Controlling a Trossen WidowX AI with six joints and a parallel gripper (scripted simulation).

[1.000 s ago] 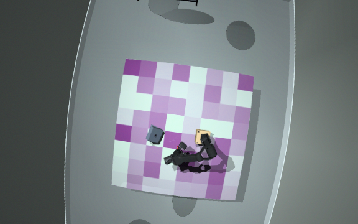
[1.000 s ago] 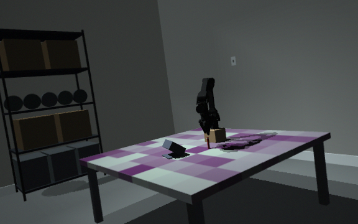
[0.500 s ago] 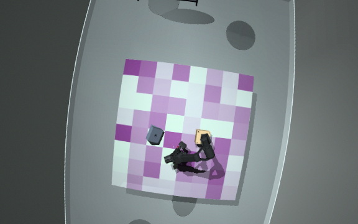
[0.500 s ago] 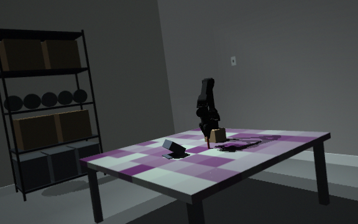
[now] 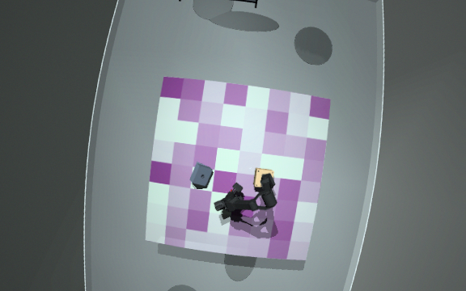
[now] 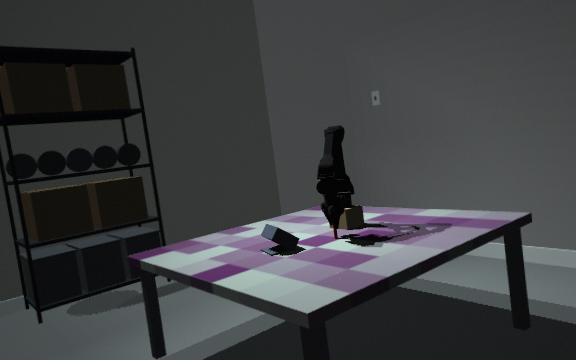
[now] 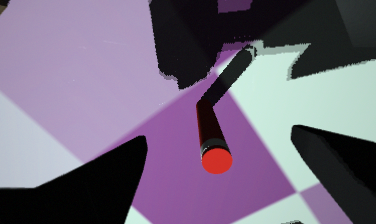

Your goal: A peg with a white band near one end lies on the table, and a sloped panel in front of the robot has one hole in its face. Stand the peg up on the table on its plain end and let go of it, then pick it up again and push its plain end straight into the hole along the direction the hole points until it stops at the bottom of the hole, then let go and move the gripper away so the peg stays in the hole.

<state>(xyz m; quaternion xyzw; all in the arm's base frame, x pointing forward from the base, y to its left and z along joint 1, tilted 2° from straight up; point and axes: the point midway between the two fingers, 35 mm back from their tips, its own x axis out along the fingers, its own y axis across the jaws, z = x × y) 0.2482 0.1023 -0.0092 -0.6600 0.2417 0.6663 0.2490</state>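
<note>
The red peg (image 7: 209, 124) (image 6: 335, 232) stands upright on the table, its banded end up; the band shows greyish just below the red top in the wrist view. Only a speck of red shows beside the arm in the top view. My gripper (image 7: 217, 137) is open and empty, pointing down above the peg, with one finger on each side of the peg in the wrist view and apart from it. The blue-grey sloped panel (image 5: 201, 168) (image 6: 280, 237) stands apart from the gripper, with a small dark hole in its face in the top view.
A tan block (image 5: 259, 175) (image 6: 353, 218) stands by the arm's base; its corner shows at the top left of the wrist view. The checkered table (image 5: 233, 93) (image 6: 263, 287) carries the arm's dark shadow. A shelf rack (image 6: 70, 119) stands beyond the table.
</note>
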